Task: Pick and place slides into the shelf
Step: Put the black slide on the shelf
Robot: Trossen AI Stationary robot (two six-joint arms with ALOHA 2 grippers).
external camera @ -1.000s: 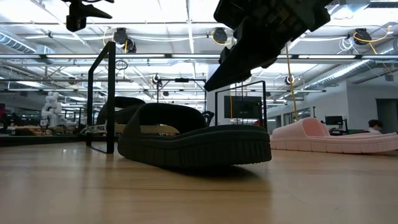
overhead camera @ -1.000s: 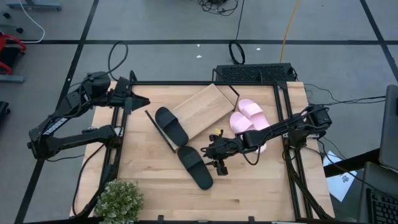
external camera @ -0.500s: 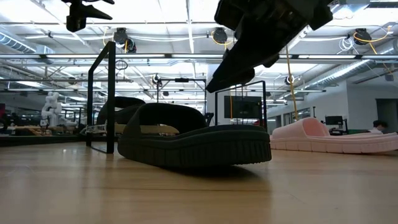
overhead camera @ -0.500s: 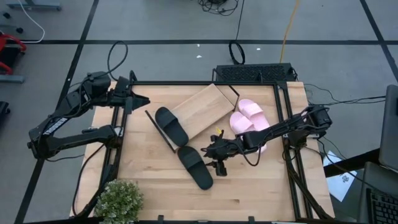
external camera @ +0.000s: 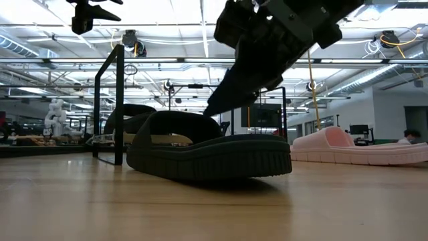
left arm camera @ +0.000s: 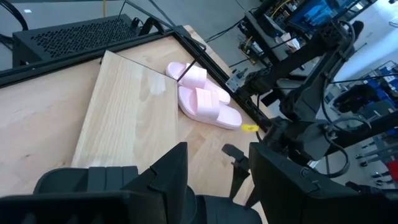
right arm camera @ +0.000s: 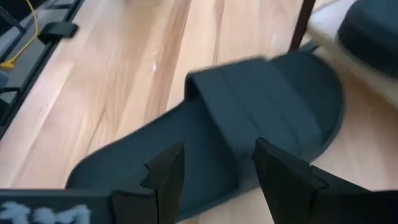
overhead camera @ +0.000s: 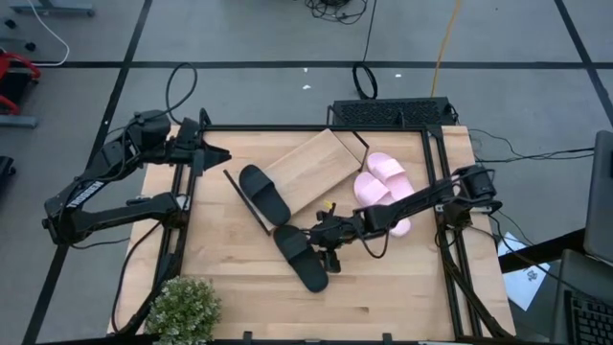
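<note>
One black slide (overhead camera: pixel 302 257) (right arm camera: pixel 249 118) lies sole-down on the table's middle. My right gripper (overhead camera: pixel 324 240) (right arm camera: pixel 217 177) is open and hovers just above its strap (external camera: pixel 180 119), one finger on each side, touching nothing. The second black slide (overhead camera: pixel 263 192) rests on the left end of the slanted wooden shelf (overhead camera: pixel 321 168). The pink pair (overhead camera: pixel 383 182) (left arm camera: pixel 202 99) lies side by side on the table, right of the shelf. My left gripper (overhead camera: pixel 218 153) (left arm camera: pixel 217 180) waits open near the table's far left corner.
A potted plant (overhead camera: pixel 182 307) stands at the near left corner. Black frame rails (overhead camera: pixel 436 182) run along the table's sides, and a black post (external camera: pixel 119 100) rises behind the slide. Bare tabletop (overhead camera: pixel 383 287) lies on the near right.
My right gripper has moved toward the table's left and slightly down. The slides and the shelf have stayed in place.
</note>
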